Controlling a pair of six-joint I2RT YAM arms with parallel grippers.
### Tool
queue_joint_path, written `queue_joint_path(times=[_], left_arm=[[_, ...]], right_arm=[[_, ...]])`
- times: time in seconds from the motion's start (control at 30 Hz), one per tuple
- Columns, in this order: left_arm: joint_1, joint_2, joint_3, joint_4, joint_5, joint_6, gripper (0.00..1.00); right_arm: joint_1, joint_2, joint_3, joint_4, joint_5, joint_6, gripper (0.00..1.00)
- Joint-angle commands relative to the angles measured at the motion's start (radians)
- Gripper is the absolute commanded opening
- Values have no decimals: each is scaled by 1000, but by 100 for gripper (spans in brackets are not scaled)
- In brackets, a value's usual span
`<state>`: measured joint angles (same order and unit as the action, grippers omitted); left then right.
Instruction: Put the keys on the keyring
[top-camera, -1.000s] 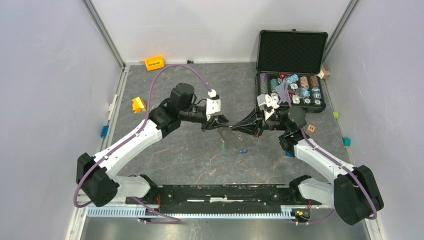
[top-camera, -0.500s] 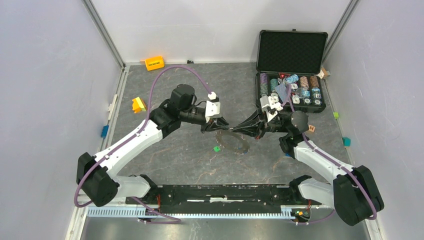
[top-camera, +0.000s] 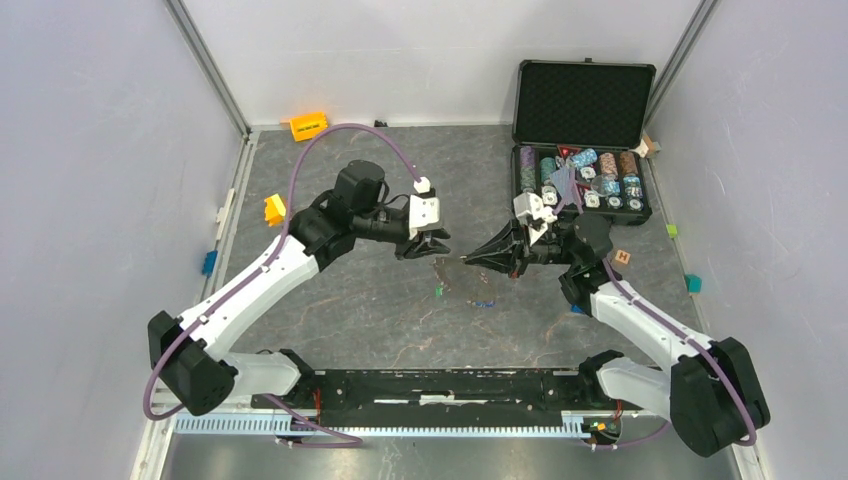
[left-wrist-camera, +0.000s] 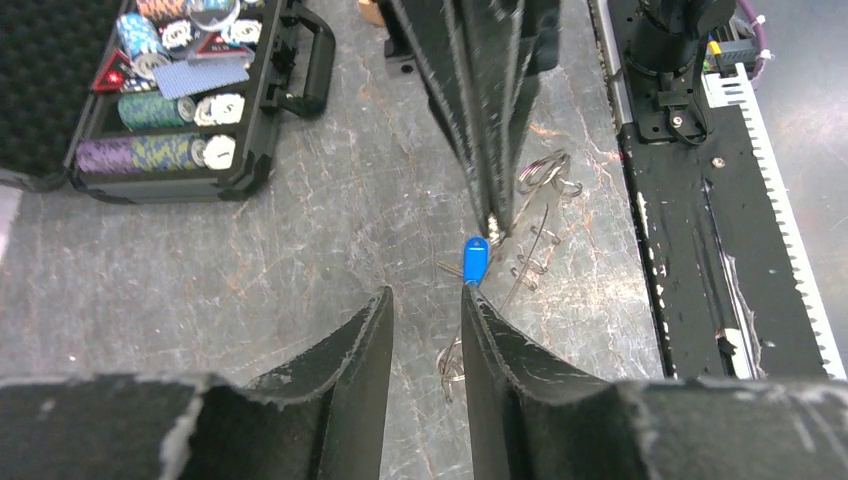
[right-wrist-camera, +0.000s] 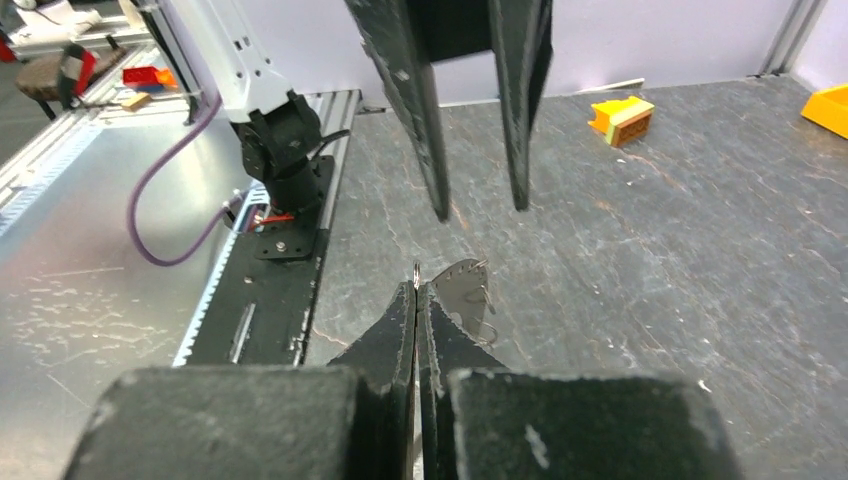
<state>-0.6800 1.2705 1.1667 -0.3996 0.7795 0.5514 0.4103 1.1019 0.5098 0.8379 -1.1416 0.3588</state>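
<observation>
The keyring (right-wrist-camera: 462, 290) was at mid-bench, a thin grey hoop with wire coils on its rim, and the right gripper (right-wrist-camera: 417, 290) had it by the edge: fingers pressed flat together, a sliver of wire poking out between the tips. Whether the hoop's far side rested on the bench (top-camera: 350, 320) could not be told. The blue key (left-wrist-camera: 474, 260) was at the hoop's far side, well away from those closed tips, on the side toward the near edge, and whether it was threaded on could not be told. The green key (top-camera: 439, 292) hung on the hoop's left rim. Facing in from the left, the left gripper (left-wrist-camera: 427, 292) was spread, a clear gap between its fingers and nothing in it, its tips just short of the right gripper's tips. Open slab ran from there to the near edge and out to the left edge. A yellow block (top-camera: 275, 209) sat near the left edge, an orange block (top-camera: 309, 126) in the far left corner, and the open chip case (top-camera: 583, 105) filled the far right corner, close behind the right arm.
</observation>
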Motion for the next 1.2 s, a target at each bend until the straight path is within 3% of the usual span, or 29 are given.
queue_joint_path(times=[0.0,0.23,0.53,0.83,1.17], left_arm=[[2,-34,93,-135,56,98,40],[-2,-25,87,-156,129,100,44],[-7,-9,82,-146,109,106,51],[-7,5,67,-98,46,73,60],[-8,46,65,-68,28,39,64]], right_arm=[[-3,-35,125,-347,43,-285,0],[2,-55,271,-730,132,-581,0],[36,-54,496,-1164,289,-908,0],[99,51,770,-1539,492,-1120,0],[209,150,997,-1815,749,-1263,0]])
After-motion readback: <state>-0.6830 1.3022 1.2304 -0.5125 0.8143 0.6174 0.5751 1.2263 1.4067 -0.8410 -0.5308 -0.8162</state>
